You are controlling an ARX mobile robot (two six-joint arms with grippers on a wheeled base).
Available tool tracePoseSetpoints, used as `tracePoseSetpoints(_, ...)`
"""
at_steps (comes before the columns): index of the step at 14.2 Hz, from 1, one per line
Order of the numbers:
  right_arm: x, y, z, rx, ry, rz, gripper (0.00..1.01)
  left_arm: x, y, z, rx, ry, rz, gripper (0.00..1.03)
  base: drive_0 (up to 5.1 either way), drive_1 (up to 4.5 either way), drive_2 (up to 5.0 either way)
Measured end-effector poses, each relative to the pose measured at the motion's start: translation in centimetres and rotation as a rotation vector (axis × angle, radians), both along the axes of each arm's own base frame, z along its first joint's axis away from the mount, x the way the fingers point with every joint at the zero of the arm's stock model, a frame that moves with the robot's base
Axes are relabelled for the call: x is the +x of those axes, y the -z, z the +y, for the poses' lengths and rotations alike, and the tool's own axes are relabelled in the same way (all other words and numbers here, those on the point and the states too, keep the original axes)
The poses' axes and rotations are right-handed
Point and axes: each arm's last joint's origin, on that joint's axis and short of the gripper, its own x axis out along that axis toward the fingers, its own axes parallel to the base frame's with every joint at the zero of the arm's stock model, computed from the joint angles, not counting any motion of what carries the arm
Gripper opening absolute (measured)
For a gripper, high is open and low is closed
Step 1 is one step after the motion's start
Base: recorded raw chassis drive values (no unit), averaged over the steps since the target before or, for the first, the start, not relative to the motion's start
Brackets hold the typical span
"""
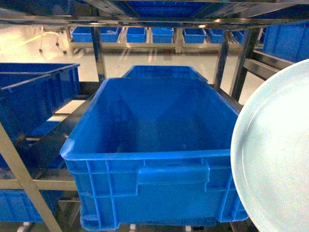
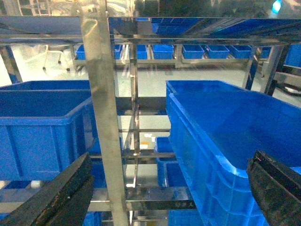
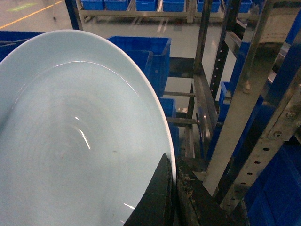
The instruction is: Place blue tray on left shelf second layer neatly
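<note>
The blue tray (image 1: 275, 154), a pale sky-blue round plate, fills the right edge of the head view, held up on edge beside a large blue crate (image 1: 154, 145). In the right wrist view the tray (image 3: 70, 141) takes up the left half, and my right gripper (image 3: 174, 188) is shut on its rim, one dark finger on each face. My left gripper (image 2: 164, 193) is open with nothing between its fingers (image 2: 56, 197); it hangs in front of a steel shelf post (image 2: 101, 108). Neither gripper shows in the head view.
Steel shelf frames hold deep blue crates: one (image 1: 34, 96) on the left, one (image 1: 161, 71) behind the big crate, more (image 1: 145, 34) across the aisle. A perforated upright (image 3: 244, 103) stands close to the right of the tray. Another crate (image 2: 42, 127) sits left of the post.
</note>
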Motion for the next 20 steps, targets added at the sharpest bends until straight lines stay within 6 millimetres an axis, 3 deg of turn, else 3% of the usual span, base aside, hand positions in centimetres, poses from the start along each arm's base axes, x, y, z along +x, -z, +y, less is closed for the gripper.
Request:
tracePoseSetpoints(6, 0.0, -0.1, 0.0, 0.000, -0.001, -0.006, 0.02, 0.0, 0.0, 0.0, 0.000, 0.000, 0.000, 0.98, 0.0, 3.53, -3.5)
tracePoseSetpoints(12, 0.5, 0.4, 0.2, 0.040, -0.039, 0.057, 0.02, 0.0, 0.0, 0.0, 0.000, 0.000, 0.000, 0.98, 0.0, 0.00, 0.0)
tracePoseSetpoints(14, 2.9, 0.1, 1.6, 0.090, -0.091, 0.101, 0.02, 0.0, 0.0, 0.0, 0.000, -0.001, 0.000, 0.98, 0.0, 0.00, 0.0)
tracePoseSetpoints(16, 6.5, -0.6, 3.5, 0.169, -0.107, 0.173, 0.02, 0.0, 0.0, 0.0, 0.000, -0.001, 0.000, 0.98, 0.0, 0.00, 0.0)
tracePoseSetpoints(20, 13.0, 1.8, 8.8, 0.276, -0.093, 0.390, 0.02, 0.0, 0.0, 0.0, 0.000, -0.001, 0.000, 0.98, 0.0, 0.00, 0.0)
